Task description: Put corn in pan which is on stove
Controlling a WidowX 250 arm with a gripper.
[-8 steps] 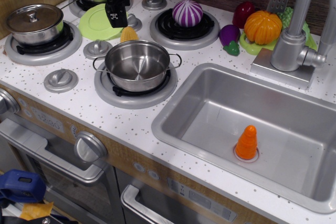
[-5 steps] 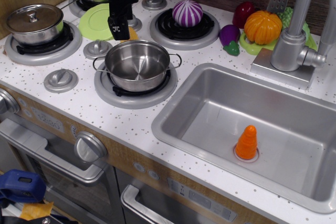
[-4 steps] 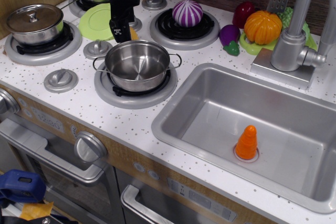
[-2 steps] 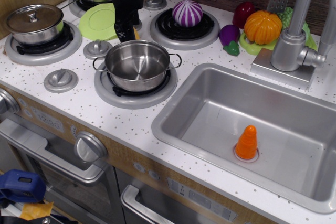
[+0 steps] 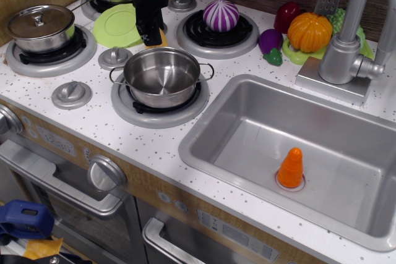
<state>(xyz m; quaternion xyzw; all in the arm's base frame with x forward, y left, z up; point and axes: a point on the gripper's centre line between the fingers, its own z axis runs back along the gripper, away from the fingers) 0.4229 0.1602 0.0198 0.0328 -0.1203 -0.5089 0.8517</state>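
Claw (image 5: 150, 36) is down low just behind the pan (image 5: 161, 76), right on top of the corn (image 5: 159, 39). Only a sliver of yellow corn shows at the claw's right edge; the rest is hidden by the black body. Can't tell how wide the jaws stand or whether they have hold of the corn. Corn looks to be sitting on the worktop (image 5: 124, 134), not lifted.

Progress, as a judgement: early. Pan is empty and sits on the front burner of the stove (image 5: 74, 66). Reach to the corn looks done or nearly so; grasp, lift, short carry forward over the pan rim and release are all left.

Around the pan: lime green plate (image 5: 114, 25) behind-left of it, lidded steel pot (image 5: 40, 26) on the burner far left, purple-white onion (image 5: 221, 15) on the burner behind-right. Sink (image 5: 247, 122) right of the pan, orange cone (image 5: 290, 168) at its drain. Faucet (image 5: 356, 35) beyond the sink; orange pumpkin (image 5: 309, 31) and small eggplant (image 5: 270, 41) behind it.

Worktop is white speckled toy kitchen, grey knobs, oven door below, dark wood-look back wall.
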